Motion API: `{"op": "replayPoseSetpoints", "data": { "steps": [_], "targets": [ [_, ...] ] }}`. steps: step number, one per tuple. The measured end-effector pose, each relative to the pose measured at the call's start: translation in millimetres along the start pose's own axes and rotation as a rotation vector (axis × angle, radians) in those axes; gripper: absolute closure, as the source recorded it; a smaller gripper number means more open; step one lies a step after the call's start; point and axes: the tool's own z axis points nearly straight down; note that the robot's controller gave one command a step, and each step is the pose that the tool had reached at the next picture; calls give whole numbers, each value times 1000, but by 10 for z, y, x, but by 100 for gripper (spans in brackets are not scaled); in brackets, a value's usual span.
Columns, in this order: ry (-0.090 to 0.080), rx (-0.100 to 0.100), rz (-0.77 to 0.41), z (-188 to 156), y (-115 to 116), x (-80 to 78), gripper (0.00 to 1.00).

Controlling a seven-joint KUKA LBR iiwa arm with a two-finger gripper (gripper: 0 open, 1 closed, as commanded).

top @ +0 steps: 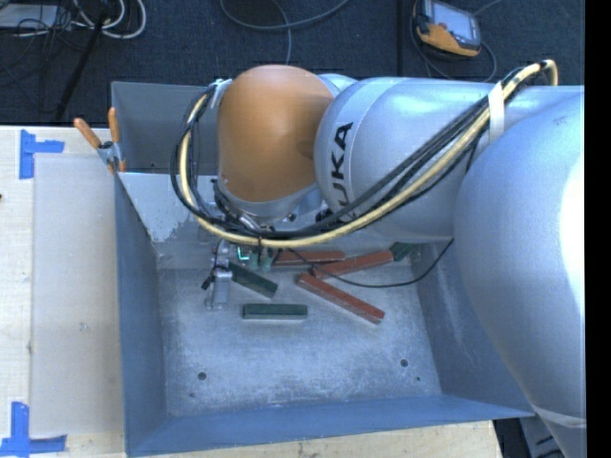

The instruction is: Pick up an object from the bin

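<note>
1. Robotics lab or test cell, by every sign.
2. Large silver KUKA arm (410, 113), maker's name lettered on its casing, orange cover (267, 132) at the wrist, black and yellow cables (430, 163) looped along it.
3. Grey metal bin (286, 423) set under the arm, a few small brown and dark bars (339, 296) loose on its floor.
4. Dark carpet (325, 55) behind, strewn with loose cords (122, 12), a handheld device with a screen (449, 25) lying on it.
</note>
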Motion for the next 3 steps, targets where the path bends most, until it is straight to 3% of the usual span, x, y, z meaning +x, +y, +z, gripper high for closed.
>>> {"op": "replayPoseSetpoints", "data": {
  "steps": [1,2,3],
  "targets": [
    [-3,1,36,1221,-538,-152,0],
    [-9,0,18,1192,-1115,-57,0],
    [-9,-2,17,1186,-1087,-60,100]
  ]
}}
